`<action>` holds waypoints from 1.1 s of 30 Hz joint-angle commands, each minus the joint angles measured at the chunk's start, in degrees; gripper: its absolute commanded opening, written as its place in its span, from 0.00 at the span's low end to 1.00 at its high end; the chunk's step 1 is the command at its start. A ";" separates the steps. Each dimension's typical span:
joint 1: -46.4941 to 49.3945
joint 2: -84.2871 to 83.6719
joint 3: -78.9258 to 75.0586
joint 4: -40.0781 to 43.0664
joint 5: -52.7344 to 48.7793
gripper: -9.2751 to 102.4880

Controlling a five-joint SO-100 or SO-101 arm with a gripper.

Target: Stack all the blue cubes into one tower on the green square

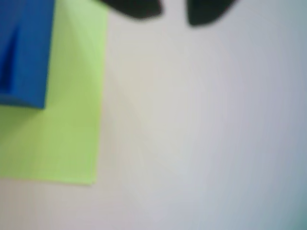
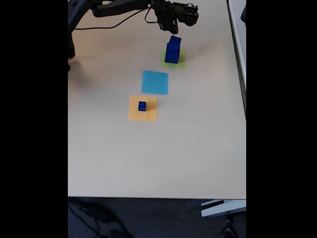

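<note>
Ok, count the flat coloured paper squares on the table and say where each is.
3. In the fixed view: the green square farthest, under the tower; the light-blue square in the middle, bare; the orange square nearest, holding a small blue cube.

No readable text, label, brand, number or sign anywhere: none on cubes, none on paper squares, none on table, none on arm.

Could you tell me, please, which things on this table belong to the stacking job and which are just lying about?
Belong to the job:
- tower of blue cubes on the green square
- small blue cube, resting apart on the orange square
- gripper, beside the tower

Just lying about:
- light-blue square, bare
- black cable
</note>
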 commanded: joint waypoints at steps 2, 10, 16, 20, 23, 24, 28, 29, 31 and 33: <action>0.44 1.41 -2.29 0.88 -0.79 0.08; 0.53 2.11 -0.62 0.88 -0.88 0.08; 0.62 2.46 0.35 0.70 -1.14 0.08; 0.79 2.81 0.88 0.70 -1.58 0.08; 0.97 3.08 1.32 0.62 -1.93 0.08; 1.05 3.25 1.49 0.62 -2.02 0.08; 1.32 3.52 1.85 0.62 -2.46 0.08; 1.32 3.60 1.93 0.62 -2.46 0.08; 1.32 3.69 1.93 0.62 -2.55 0.08; 1.32 4.04 2.11 0.62 -2.37 0.08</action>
